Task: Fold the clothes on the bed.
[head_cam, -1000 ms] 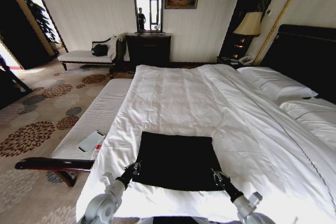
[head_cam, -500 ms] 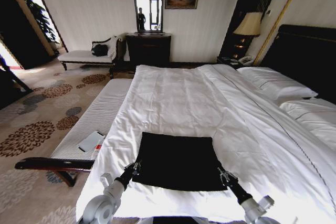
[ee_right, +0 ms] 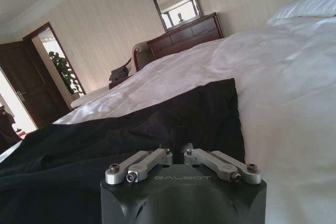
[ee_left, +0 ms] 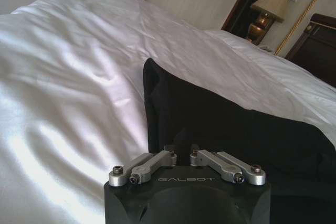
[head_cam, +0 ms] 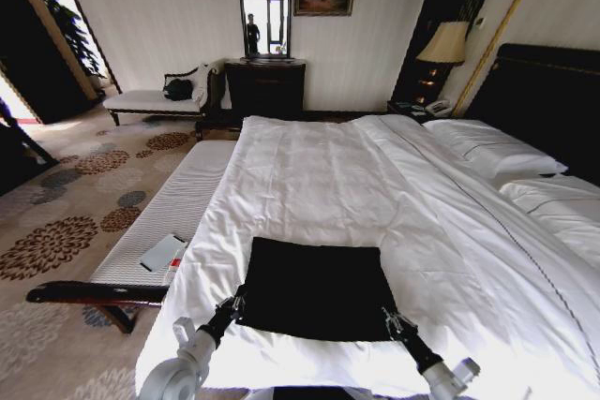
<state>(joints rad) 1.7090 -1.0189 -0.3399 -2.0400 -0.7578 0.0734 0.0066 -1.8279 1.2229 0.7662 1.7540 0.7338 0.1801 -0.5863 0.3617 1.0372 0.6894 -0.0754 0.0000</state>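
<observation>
The black T-shirt [head_cam: 317, 288] lies folded into a flat, near-square dark slab on the white bed [head_cam: 319, 166], at six o'clock near the foot edge. Left gripper [head_cam: 234, 306] sits at its seven o'clock corner, fingers pinched together on the fabric. Right gripper [head_cam: 392, 322] is at five o'clock, likewise clamped onto the hem.

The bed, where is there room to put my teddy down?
Lots of bare white duvet lies on the bed between the black T-shirt and the pillows. The near edge is crowded: the left gripper and right gripper sit at the shirt's corners.
</observation>
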